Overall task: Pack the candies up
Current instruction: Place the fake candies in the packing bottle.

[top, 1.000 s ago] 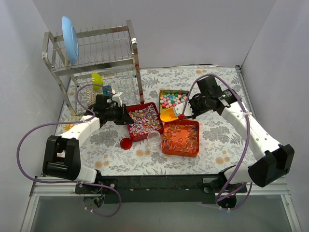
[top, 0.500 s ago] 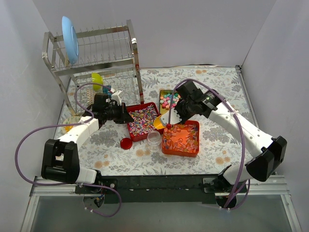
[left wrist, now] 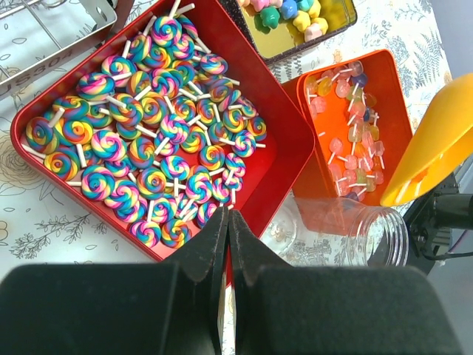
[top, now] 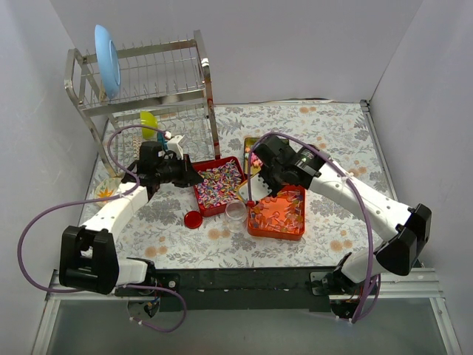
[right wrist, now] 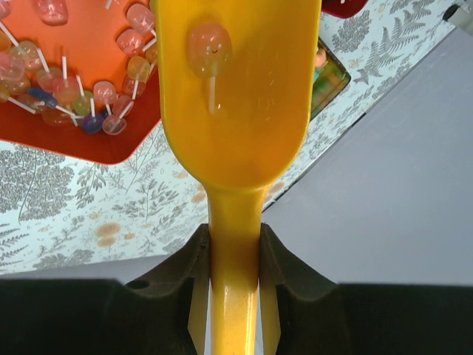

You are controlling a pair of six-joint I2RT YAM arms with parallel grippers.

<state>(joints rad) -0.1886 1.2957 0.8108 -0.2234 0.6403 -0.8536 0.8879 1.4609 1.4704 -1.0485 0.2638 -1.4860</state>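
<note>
Right wrist: right claw (right wrist: 233, 251) grips scoop (right wrist: 247, 137) holding one candy (right wrist: 209, 46); left claw (left wrist: 228, 222) closed.

Cut-offs and occlusions, wrist and top views.
Yellow scoop (right wrist: 235, 96) front lip runs off the right wrist frame's top. Yellow tray (left wrist: 290, 38) is cropped in the left wrist view and mostly under the right arm (top: 325, 181) from above. Jar (left wrist: 355, 233) lower edge sits behind the left gripper (left wrist: 228, 222).

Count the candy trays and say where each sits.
3: a red square tray of swirl lollipops on the left, an orange square tray of clear lollipops right of it, a yellow tray of pastel sweets behind both. None seems hidden.
</note>
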